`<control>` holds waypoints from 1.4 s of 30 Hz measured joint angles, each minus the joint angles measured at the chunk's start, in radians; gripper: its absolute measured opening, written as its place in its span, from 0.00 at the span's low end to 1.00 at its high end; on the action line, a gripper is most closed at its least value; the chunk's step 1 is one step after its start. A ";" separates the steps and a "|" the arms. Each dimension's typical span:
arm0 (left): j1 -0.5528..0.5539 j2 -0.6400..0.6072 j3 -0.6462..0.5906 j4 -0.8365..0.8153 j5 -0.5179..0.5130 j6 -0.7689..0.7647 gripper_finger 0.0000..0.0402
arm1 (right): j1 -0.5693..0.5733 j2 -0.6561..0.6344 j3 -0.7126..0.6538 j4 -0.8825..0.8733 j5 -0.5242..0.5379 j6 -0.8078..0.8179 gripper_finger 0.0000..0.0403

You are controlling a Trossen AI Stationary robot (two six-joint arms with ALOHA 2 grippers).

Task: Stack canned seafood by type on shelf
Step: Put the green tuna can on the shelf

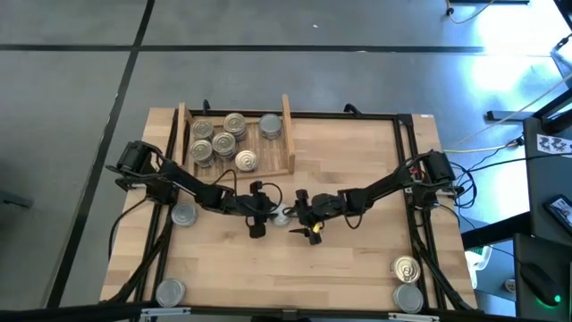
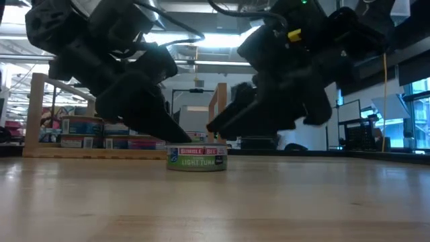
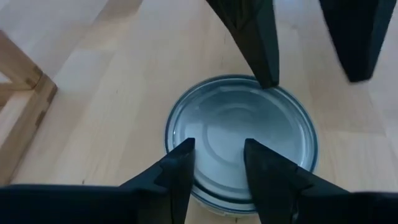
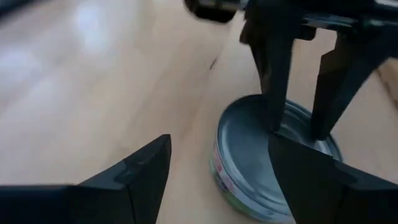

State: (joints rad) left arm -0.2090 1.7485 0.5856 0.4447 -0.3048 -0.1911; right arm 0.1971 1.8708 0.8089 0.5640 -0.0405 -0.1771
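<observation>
A short tuna tin (image 1: 282,215) with a plain grey top stands upright on the tabletop between my two grippers; the low view shows its label (image 2: 197,158). My left gripper (image 3: 217,162) comes from the table's left, its fingers narrowly open over the tin's top. My right gripper (image 4: 224,177) comes from the right and is wide open, with one finger at the tin's rim and the other out over bare wood. The shelf (image 1: 288,134) stands at the far left and holds several tins (image 1: 223,143). My left gripper slants down from the table's left, and its two fingertips (image 4: 278,121) seem to rest on the tin's grey top (image 3: 236,124), inside the rim; the tin stands flat on the table. My right gripper has one fingertip (image 3: 267,78) at the tin's rim; I cannot tell whether it touches.
Loose tins lie about: one grey-topped beside the left arm (image 1: 183,215), one at the near left corner (image 1: 170,291), a golden one (image 1: 407,266) and a grey one (image 1: 408,298) at the near right. Bare wood stretches across the table's middle and right.
</observation>
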 joint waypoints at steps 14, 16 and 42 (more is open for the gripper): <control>0.070 0.006 -0.176 0.308 0.044 -0.188 0.34 | 0.104 0.009 0.117 -0.257 0.393 -0.512 0.67; 0.084 0.006 -0.184 0.318 0.063 -0.215 0.34 | 0.099 0.009 0.117 -0.257 0.414 -0.559 0.67; 0.114 0.008 -0.210 0.423 0.094 -0.247 0.34 | 0.017 0.181 0.280 -0.288 0.514 -0.593 0.33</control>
State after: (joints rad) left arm -0.0948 1.7561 0.3756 0.8681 -0.2111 -0.4376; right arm 0.2139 2.0521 1.0884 0.2759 0.4735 -0.7703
